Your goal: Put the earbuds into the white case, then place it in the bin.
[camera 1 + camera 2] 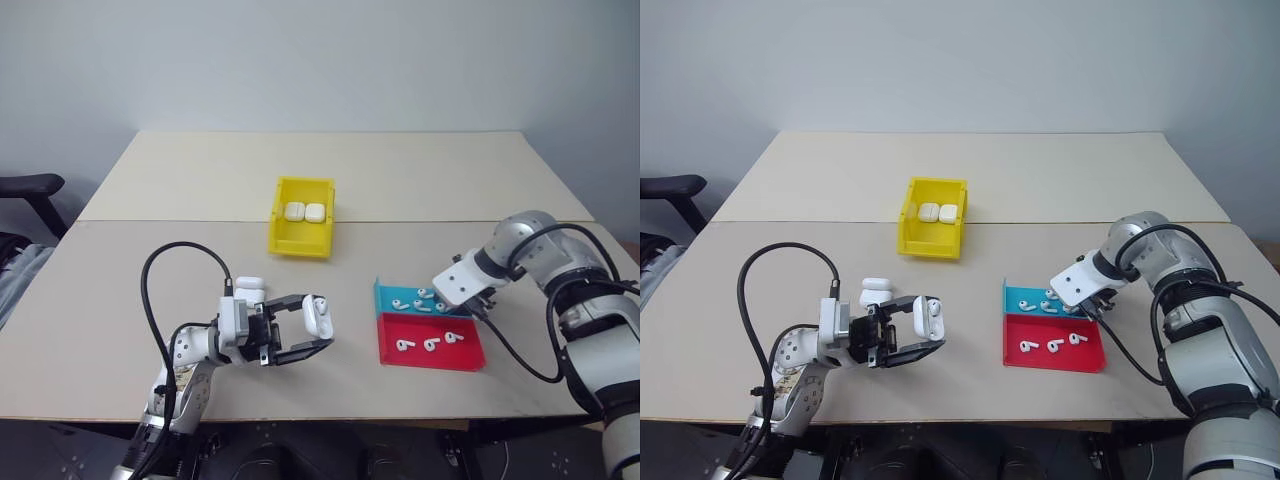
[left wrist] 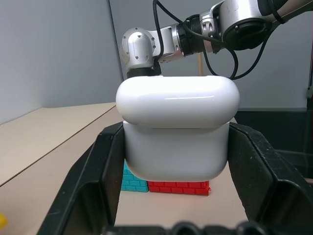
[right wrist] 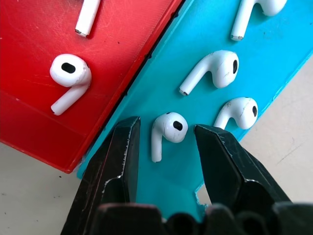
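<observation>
Teal tray: our right gripper, jaws open, straddles one earbud. Neighbouring buds lie near; a skewed close could nudge them. Left gripper clamps the white case above the table.

White case in left gripper; right gripper over teal tray of earbuds.

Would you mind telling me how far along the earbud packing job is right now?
Done: two white cases lie in the yellow plastic bin. In hand: the left gripper clamps an open glossy white case; the right gripper, open, straddles a white stemmed earbud in the teal tray. Left: grasping it, loading the case, binning it; more earbuds wait in the red tray.
</observation>
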You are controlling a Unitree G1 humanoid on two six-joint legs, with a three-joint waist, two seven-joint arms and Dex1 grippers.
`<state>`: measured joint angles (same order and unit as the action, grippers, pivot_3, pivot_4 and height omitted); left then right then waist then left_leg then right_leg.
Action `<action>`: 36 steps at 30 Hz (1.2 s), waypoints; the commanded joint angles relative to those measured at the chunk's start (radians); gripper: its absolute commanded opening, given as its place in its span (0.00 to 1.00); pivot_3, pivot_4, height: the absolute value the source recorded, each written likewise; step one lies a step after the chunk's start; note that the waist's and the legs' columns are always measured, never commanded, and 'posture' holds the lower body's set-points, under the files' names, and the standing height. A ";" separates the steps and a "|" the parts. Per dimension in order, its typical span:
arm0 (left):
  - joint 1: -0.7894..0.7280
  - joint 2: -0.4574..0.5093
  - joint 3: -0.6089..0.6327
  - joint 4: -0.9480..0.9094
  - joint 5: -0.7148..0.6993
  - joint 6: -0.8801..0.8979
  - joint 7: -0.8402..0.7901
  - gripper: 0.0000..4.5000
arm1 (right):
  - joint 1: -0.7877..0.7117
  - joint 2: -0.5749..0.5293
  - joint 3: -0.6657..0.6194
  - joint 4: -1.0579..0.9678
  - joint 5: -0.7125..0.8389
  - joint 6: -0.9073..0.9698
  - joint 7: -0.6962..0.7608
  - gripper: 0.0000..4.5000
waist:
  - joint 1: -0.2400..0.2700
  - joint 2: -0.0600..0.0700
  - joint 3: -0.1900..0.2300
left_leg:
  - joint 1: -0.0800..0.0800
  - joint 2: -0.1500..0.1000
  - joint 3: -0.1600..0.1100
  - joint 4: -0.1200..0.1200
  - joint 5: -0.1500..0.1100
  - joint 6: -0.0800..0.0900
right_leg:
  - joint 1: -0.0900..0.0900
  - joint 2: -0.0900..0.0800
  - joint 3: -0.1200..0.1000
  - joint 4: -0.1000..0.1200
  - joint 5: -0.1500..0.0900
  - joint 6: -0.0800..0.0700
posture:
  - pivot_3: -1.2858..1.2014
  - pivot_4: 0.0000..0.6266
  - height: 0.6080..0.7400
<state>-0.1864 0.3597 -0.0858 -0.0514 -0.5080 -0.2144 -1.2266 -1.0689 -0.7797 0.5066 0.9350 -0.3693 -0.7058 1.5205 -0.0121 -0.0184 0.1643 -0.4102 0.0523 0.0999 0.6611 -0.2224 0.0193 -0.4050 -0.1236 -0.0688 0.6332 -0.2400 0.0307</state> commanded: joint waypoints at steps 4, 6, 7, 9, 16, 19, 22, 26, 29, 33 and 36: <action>-0.002 0.002 -0.001 -0.036 0.006 -0.016 0.007 0.63 | -0.023 -0.005 -0.003 0.017 -0.010 -0.022 -0.005 0.46 | 0.000 0.000 0.000 | 0.000 0.000 0.000 0.000 0.000 0.000 | 0.000 0.000 0.000 0.000 0.000 0.000 | 0.52 0.24 1.00; -0.001 0.004 0.000 -0.037 0.006 -0.015 0.008 0.63 | -0.024 -0.003 -0.003 0.021 -0.012 -0.024 -0.010 0.38 | 0.000 0.000 0.000 | 0.000 0.000 0.000 0.000 0.000 0.000 | 0.000 0.000 0.000 0.000 0.000 0.000 | 0.52 0.24 1.00; -0.001 0.005 0.001 -0.037 0.006 -0.015 0.008 0.63 | -0.024 -0.002 -0.004 0.021 -0.015 -0.024 -0.016 0.38 | 0.000 0.000 0.000 | 0.000 0.000 0.000 0.000 0.000 0.000 | 0.000 0.000 0.000 0.000 0.000 0.000 | 0.52 0.24 1.00; 0.004 0.008 0.001 -0.045 0.002 -0.010 0.007 0.63 | -0.024 0.000 -0.003 0.021 -0.017 -0.024 -0.018 0.38 | 0.000 0.000 0.000 | 0.000 0.000 0.000 0.000 0.000 0.000 | 0.000 0.000 0.000 0.000 0.000 0.000 | 0.52 0.24 1.00; 0.008 0.005 -0.003 -0.054 -0.001 -0.006 0.010 0.63 | -0.026 0.003 -0.002 0.023 -0.029 -0.026 -0.032 0.38 | -0.001 0.000 0.000 | 0.001 0.000 0.000 0.000 0.000 0.000 | 0.001 0.000 0.000 0.000 0.000 0.000 | 0.52 0.24 1.00; 0.004 0.003 -0.003 -0.047 0.003 -0.011 0.011 0.63 | -0.025 0.001 -0.001 0.026 -0.032 -0.030 -0.034 0.38 | -0.001 0.000 0.000 | 0.001 0.000 0.000 0.000 0.000 0.000 | 0.001 0.000 0.000 0.001 0.000 0.000 | 0.52 0.24 1.00; 0.003 0.004 -0.002 -0.047 0.002 -0.010 0.011 0.63 | -0.024 0.000 -0.001 0.028 -0.037 -0.030 -0.040 0.30 | -0.001 0.000 0.000 | 0.001 0.000 0.000 0.000 0.000 0.000 | 0.001 0.000 0.000 0.001 0.000 0.000 | 0.52 0.24 1.00; 0.001 0.004 -0.003 -0.046 0.001 -0.009 0.011 0.63 | -0.021 0.000 0.000 0.027 -0.046 -0.030 -0.048 0.30 | -0.001 0.000 0.000 | 0.001 0.000 0.000 0.000 0.000 0.000 | 0.001 0.000 0.000 0.001 0.000 0.000 | 0.52 0.24 1.00; -0.001 0.007 -0.003 -0.044 0.002 -0.008 0.009 0.63 | -0.019 0.000 -0.003 0.024 -0.047 -0.022 -0.054 0.30 | -0.001 0.000 0.000 | 0.001 0.000 0.000 0.000 0.000 0.000 | 0.001 0.000 0.000 0.001 0.000 0.000 | 0.52 0.24 1.00; -0.003 0.005 -0.003 -0.046 0.000 -0.006 0.012 0.63 | -0.020 -0.001 -0.001 0.025 -0.053 -0.025 -0.068 0.30 | -0.001 0.000 0.000 | 0.001 0.000 0.000 0.000 0.000 0.000 | 0.001 0.000 0.000 0.001 0.000 0.000 | 0.52 0.24 1.00; -0.006 0.003 -0.004 -0.042 0.002 -0.007 0.013 0.63 | -0.017 -0.004 -0.005 0.020 -0.036 -0.024 -0.040 0.30 | -0.001 0.000 0.000 | 0.001 0.000 0.000 0.000 0.000 0.000 | 0.001 0.000 0.000 0.001 0.000 0.000 | 0.52 0.24 1.00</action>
<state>-0.1832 0.3643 -0.0887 -0.0752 -0.5075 -0.2122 -1.2179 -1.0813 -0.7729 0.5065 0.9625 -0.4131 -0.7242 1.4636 -0.0128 -0.0183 0.1642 -0.4088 0.0525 0.1000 0.6612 -0.2223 0.0192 -0.4040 -0.1235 -0.0687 0.6338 -0.2400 0.0306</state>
